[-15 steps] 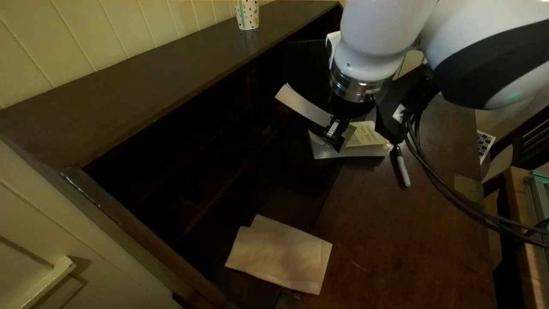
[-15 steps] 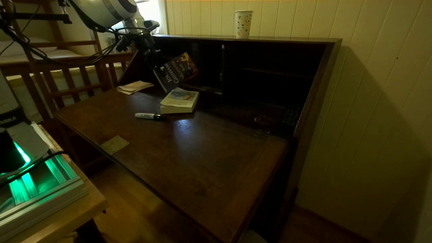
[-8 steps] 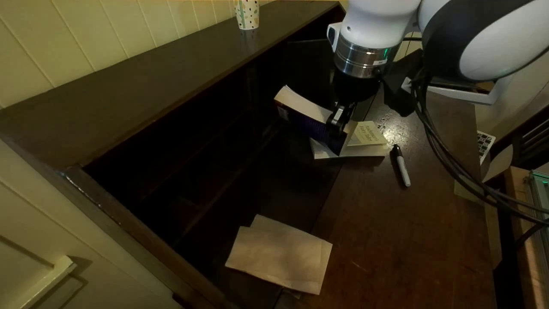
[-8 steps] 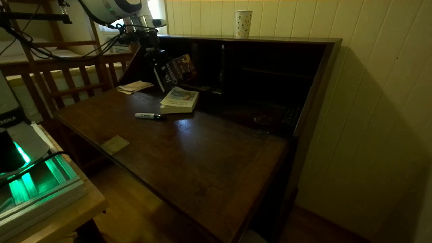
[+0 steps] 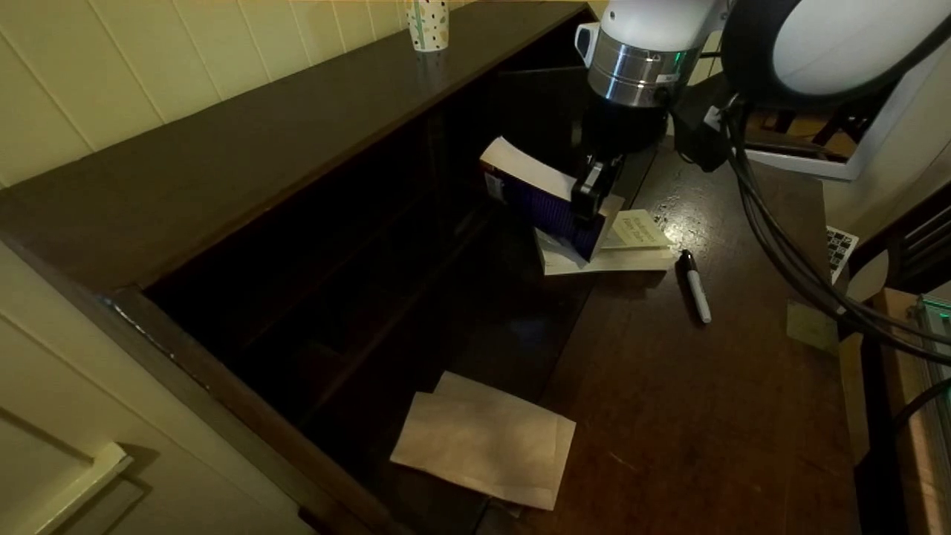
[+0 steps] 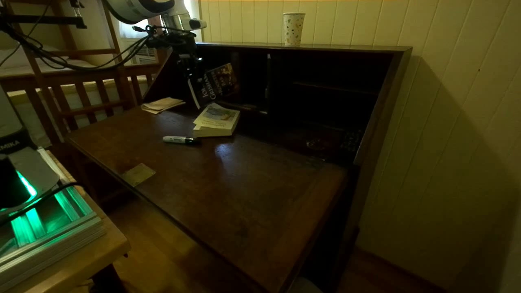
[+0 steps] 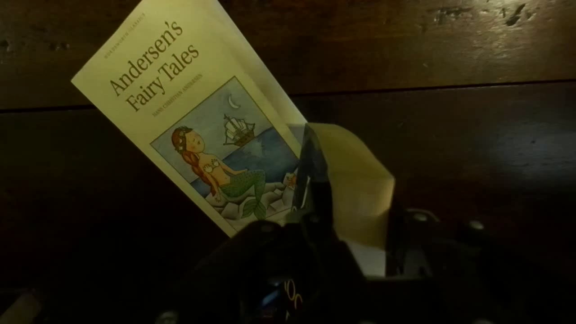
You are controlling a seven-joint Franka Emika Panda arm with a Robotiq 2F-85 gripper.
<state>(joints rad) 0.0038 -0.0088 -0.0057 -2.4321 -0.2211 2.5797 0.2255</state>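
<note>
One dark paperback with a purple back cover (image 5: 544,208) is gripped in your black pincer (image 5: 592,199), its jaws partly apart around the book's thickness, and you have it tilted. Below the pincer lies a cream paperback with a mermaid cover (image 7: 193,105), on the brown wooden tabletop (image 6: 244,191); you cannot tell whether the books touch. Lower than the pincer and near it, you see a white, black-capped marker (image 6: 175,139); well apart lie folded tan paper sheets (image 5: 487,438).
</note>
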